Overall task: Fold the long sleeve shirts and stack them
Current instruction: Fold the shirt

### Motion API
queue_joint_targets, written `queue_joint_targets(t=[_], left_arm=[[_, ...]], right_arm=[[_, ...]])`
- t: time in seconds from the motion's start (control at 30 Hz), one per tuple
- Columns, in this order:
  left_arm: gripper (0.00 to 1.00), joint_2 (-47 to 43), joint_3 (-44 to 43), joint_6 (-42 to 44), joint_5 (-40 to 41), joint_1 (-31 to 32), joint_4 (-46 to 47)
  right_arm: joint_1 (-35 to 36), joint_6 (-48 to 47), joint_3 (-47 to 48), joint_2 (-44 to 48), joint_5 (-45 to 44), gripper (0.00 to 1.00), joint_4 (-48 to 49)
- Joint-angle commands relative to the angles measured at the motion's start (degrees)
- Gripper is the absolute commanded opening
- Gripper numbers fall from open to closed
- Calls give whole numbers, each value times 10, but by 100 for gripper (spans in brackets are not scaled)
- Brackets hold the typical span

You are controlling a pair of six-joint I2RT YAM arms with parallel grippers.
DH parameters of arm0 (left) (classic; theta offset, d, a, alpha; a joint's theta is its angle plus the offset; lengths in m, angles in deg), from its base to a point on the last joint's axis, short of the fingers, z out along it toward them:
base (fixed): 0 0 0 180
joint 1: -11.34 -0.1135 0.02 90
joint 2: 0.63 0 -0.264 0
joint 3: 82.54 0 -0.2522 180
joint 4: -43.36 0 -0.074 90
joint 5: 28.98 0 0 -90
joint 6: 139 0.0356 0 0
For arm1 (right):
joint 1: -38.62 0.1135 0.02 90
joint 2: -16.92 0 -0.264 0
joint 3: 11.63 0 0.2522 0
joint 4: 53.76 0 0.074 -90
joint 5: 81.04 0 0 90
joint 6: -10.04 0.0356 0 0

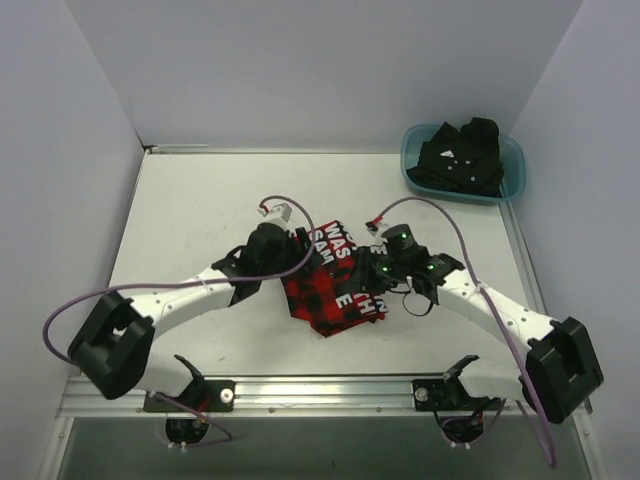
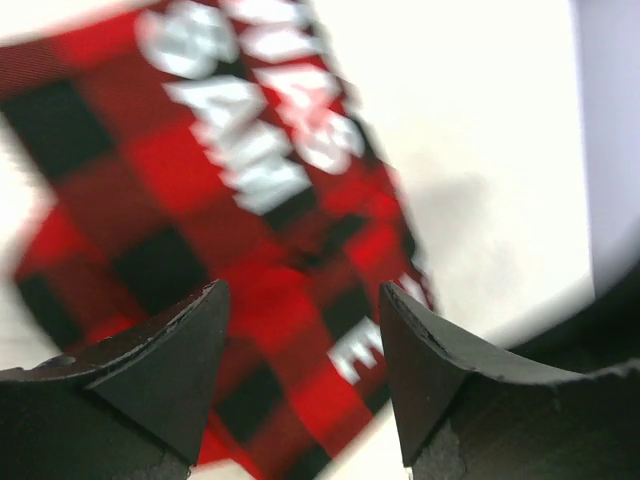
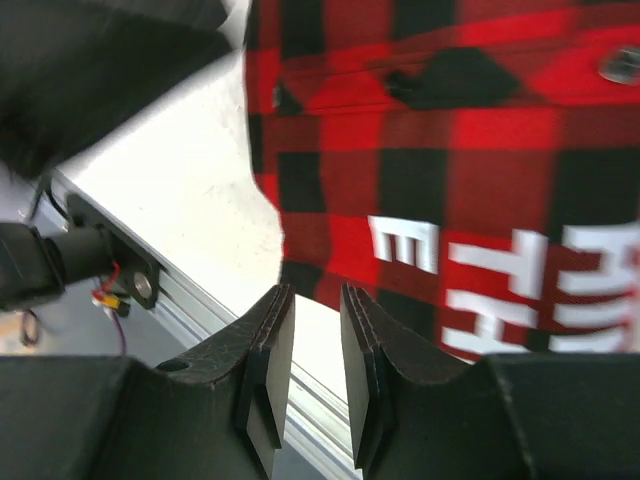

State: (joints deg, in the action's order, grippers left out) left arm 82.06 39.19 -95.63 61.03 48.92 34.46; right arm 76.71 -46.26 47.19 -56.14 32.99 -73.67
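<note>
The red-and-black check flannel shirt point(image 1: 335, 290) lies bunched in the middle of the table, with white letters showing. It fills the left wrist view point(image 2: 200, 190) and the upper right of the right wrist view point(image 3: 450, 150). My left gripper point(image 1: 298, 252) hovers over the shirt's left edge; its jaws point(image 2: 300, 300) stand wide apart and hold nothing. My right gripper point(image 1: 380, 275) is at the shirt's right edge; its jaws point(image 3: 317, 295) stand a narrow gap apart and are empty, just off the cloth's edge. The black shirt point(image 1: 462, 155) lies crumpled in the tub.
The teal plastic tub point(image 1: 408, 160) stands at the back right corner. An aluminium rail point(image 1: 320, 385) runs along the near table edge and shows in the right wrist view point(image 3: 200, 315). White walls close in the left, the back and the right.
</note>
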Motion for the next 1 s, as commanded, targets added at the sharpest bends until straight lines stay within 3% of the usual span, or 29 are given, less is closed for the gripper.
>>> queue_joint_targets(t=[0.0, 0.17, 0.4, 0.67, 0.8, 0.97], left_arm=[[70, -60, 1, 54, 31, 82, -46], [68, -46, 0, 94, 43, 192, -69], [60, 64, -49, 150, 11, 260, -111], [50, 135, -46, 136, -18, 260, -136], [43, 123, -29, 127, -15, 254, -144], [42, 73, -13, 128, -37, 249, -152]], right_arm=[[-63, 14, -45, 41, 62, 26, -23], [-137, 56, -111, 67, 131, 27, 31], [-171, 101, -173, -1, 195, 26, 151], [-222, 135, -263, -133, 220, 19, 289], [-228, 136, -277, -188, 225, 17, 320], [-226, 110, -260, -140, 220, 16, 274]])
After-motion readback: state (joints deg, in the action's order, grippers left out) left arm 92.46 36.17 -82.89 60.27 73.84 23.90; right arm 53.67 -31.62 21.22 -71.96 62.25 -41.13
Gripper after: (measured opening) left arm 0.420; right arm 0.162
